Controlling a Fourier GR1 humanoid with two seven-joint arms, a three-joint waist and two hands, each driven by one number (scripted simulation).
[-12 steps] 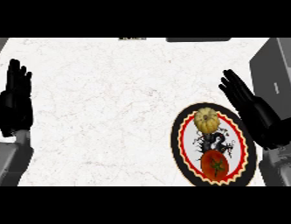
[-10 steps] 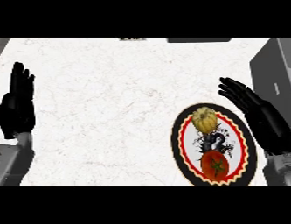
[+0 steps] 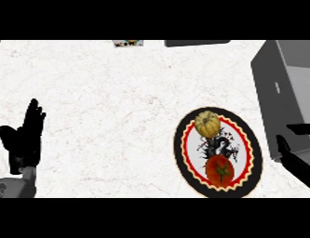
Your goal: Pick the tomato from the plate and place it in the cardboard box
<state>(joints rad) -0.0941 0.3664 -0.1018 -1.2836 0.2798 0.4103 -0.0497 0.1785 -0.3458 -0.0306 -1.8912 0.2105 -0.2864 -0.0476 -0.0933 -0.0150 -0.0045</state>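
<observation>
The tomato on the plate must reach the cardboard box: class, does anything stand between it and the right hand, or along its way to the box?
Nothing visible does. The tomato lies uncovered at the plate's near end, the right hand open just right of the plate. A yellow vegetable sits farther back, off the path. The grey box stands beyond the plate's right side.

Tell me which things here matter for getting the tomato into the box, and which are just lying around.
For the job: tomato, plate under it, cardboard box, right hand.
Lying about: yellow squash-like thing on the plate, small item at the counter's far edge, resting left hand.
</observation>
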